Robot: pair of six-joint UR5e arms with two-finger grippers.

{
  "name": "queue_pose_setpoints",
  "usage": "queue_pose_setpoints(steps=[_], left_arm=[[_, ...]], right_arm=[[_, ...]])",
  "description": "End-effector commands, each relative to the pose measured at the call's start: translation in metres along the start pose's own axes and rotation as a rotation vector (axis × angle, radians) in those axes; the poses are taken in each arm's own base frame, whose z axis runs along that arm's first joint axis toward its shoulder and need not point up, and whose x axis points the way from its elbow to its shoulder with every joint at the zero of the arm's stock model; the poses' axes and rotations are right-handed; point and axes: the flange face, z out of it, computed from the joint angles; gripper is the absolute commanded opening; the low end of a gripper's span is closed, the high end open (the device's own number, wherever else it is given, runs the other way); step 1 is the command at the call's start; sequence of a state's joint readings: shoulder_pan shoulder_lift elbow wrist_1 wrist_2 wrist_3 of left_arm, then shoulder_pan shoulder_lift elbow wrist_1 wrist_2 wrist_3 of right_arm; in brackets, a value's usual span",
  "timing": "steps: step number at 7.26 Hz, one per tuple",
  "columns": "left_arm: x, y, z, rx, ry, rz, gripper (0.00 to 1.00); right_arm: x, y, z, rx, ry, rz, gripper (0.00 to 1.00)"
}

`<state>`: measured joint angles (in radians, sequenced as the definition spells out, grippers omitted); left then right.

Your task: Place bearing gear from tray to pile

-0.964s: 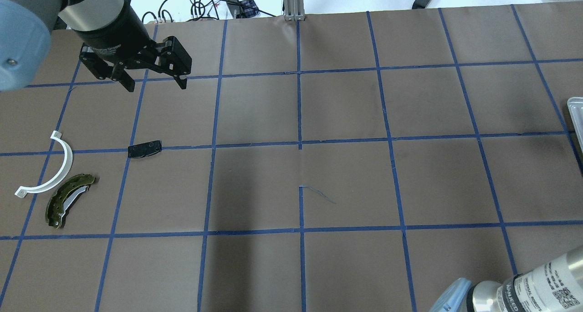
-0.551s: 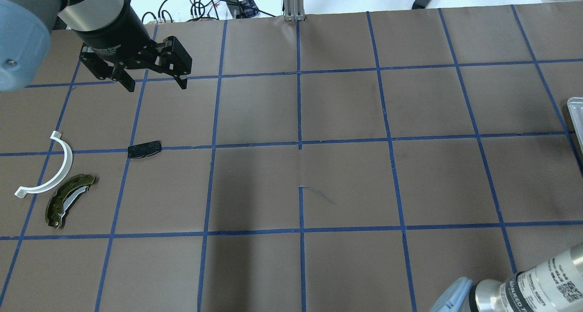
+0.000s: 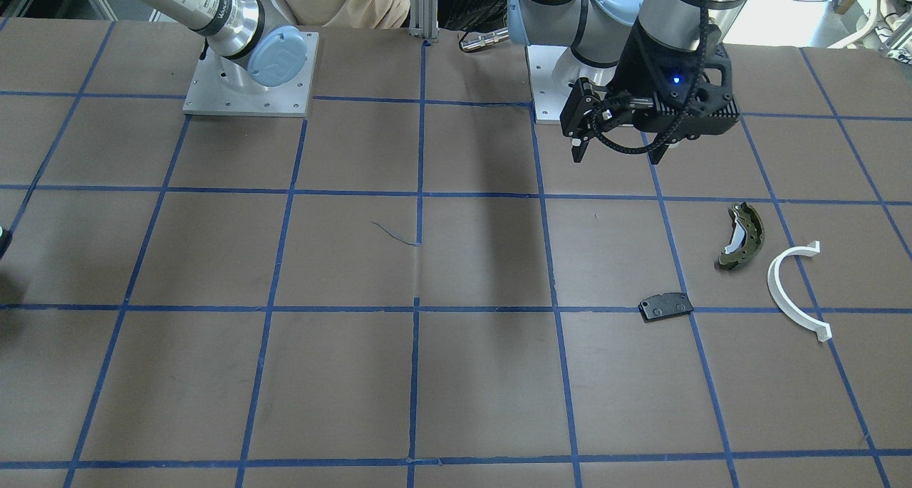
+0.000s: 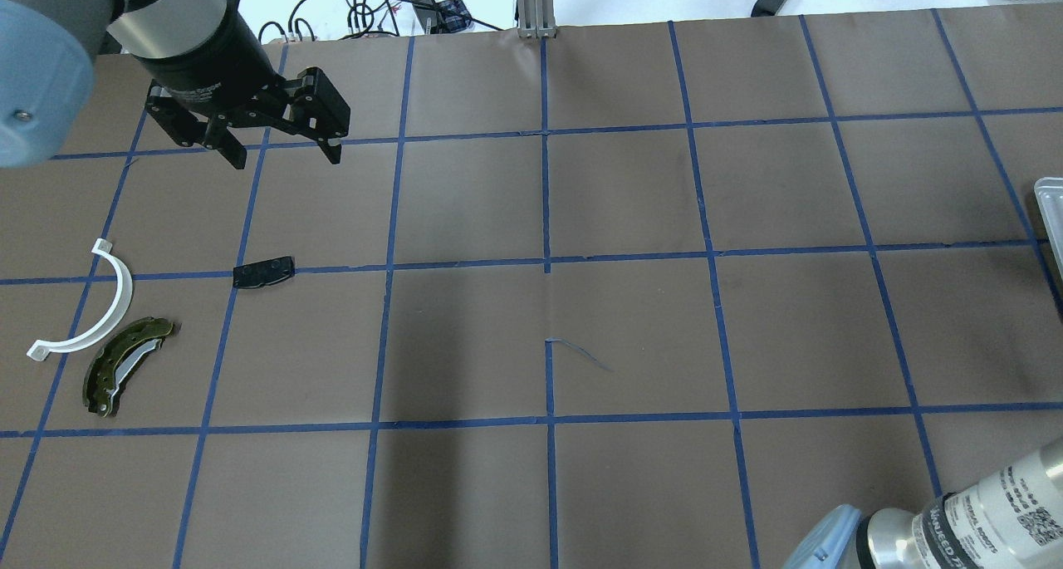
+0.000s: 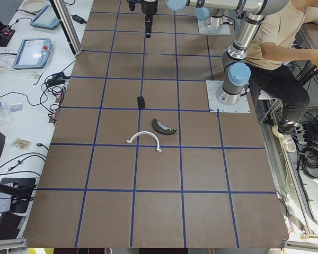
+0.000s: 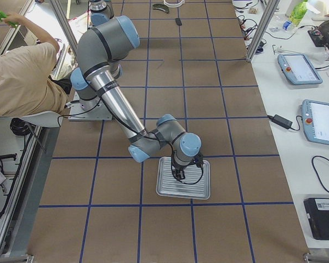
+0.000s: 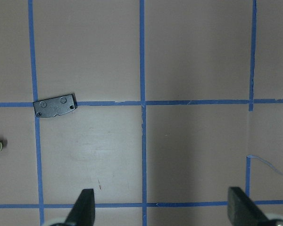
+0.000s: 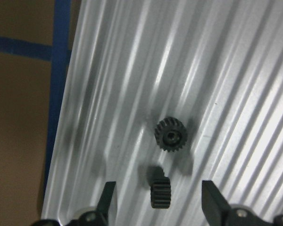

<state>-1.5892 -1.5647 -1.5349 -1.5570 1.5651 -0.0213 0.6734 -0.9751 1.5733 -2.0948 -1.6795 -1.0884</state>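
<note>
**Right tool** (image 8: 159, 201): fingers apart, nothing held. It is poised low over the tray (image 8: 236, 70), a ribbed metal tray at the desk's (image 4: 631, 336) end on the robot's right.

**Bearing gear, on edge** (image 8: 160, 193): small, black and toothed. It rests in a groove of the tray between the right tool's fingers, touching neither.

**Second gear, lying flat** (image 8: 171, 134): bore upward, just beyond the first and near it.

**Left tool** (image 4: 285, 158): fingers apart and empty. It hangs above the desk on the robot's left, beyond the pile.

**Pile**: three loose parts, each apart from the others.
- olive-green brake shoe (image 4: 124, 365)
- white half-ring (image 4: 91, 303)
- black pad (image 4: 264, 272)

No gear lies among them, and the pile is well apart from the tray.

**Step in hand (judged)**: grasping the on-edge gear.

**Handling notes (judged)**:
- The fingers already straddle the gear, so a straight descent should serve, with the gear kept midway between them.
- The tool should close only once the fingertips are below the gear's widest part.
- The gear may roll along its groove if one finger touches first, so an even closing seems wise.
- The flat gear sits close by, so the fingers should come down clear of it.
- The lift should be vertical, to clear the tray's rim before crossing toward the pile.
</note>
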Motion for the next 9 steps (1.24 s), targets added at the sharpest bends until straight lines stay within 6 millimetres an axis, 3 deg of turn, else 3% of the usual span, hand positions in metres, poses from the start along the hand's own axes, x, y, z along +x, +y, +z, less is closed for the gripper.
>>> queue_pose_setpoints(steps=[1, 3, 4, 5, 7, 8, 9], left_arm=[[0.0, 0.0, 0.0, -0.001, 0.0, 0.0, 1.0], [0.0, 0.0, 0.0, -0.001, 0.0, 0.0, 1.0], [0.0, -0.001, 0.0, 0.001, -0.004, -0.002, 1.0], [0.0, -0.001, 0.0, 0.001, -0.003, -0.002, 1.0], [0.0, -0.001, 0.0, 0.001, -0.001, -0.002, 1.0], [0.0, 0.0, 0.0, -0.001, 0.0, -0.002, 1.0], [0.0, 0.0, 0.0, -0.001, 0.0, -0.002, 1.0]], right_arm=[[0.001, 0.001, 0.003, -0.022, 0.005, 0.0, 0.53], [0.002, 0.003, 0.003, -0.042, 0.016, 0.003, 0.09], [0.002, 0.004, 0.002, -0.043, 0.017, 0.003, 0.0], [0.002, 0.003, 0.004, -0.044, 0.013, 0.003, 0.0], [0.004, 0.006, -0.014, -0.049, 0.03, 0.004, 0.0], [-0.008, 0.007, -0.041, -0.046, 0.044, -0.004, 0.0], [-0.036, -0.003, -0.073, -0.034, 0.033, -0.016, 0.0]])
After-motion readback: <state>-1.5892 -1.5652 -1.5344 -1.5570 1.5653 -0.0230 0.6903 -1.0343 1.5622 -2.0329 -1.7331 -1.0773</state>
